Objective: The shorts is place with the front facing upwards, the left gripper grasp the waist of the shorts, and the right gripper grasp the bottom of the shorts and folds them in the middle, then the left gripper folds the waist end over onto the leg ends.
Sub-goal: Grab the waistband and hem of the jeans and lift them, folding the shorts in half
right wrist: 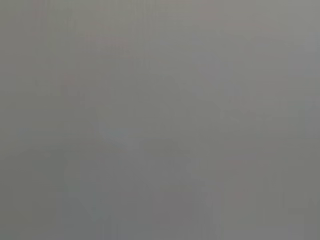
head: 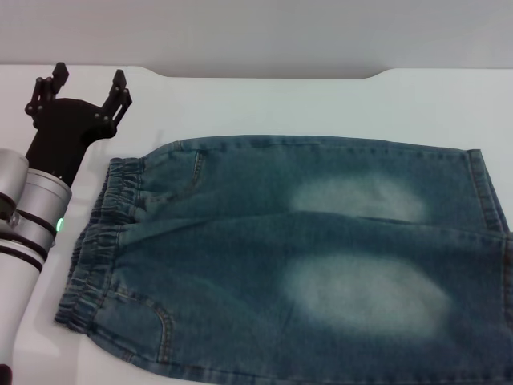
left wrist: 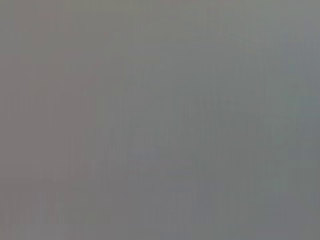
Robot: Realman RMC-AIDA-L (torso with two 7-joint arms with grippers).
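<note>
Blue denim shorts [head: 304, 257] lie flat on the white table, front side up. The elastic waist [head: 96, 241] is at the left and the leg ends [head: 489, 200] reach the right edge of the head view. My left gripper [head: 86, 87] hovers over the table at the far left, beyond the waist's far corner, open and holding nothing. No right gripper shows in the head view. Both wrist views show only a plain grey field.
The white table [head: 321, 104] extends past the shorts to its far edge, where a shallow notch spans the back middle. My left arm [head: 24, 216] runs along the left side next to the waistband.
</note>
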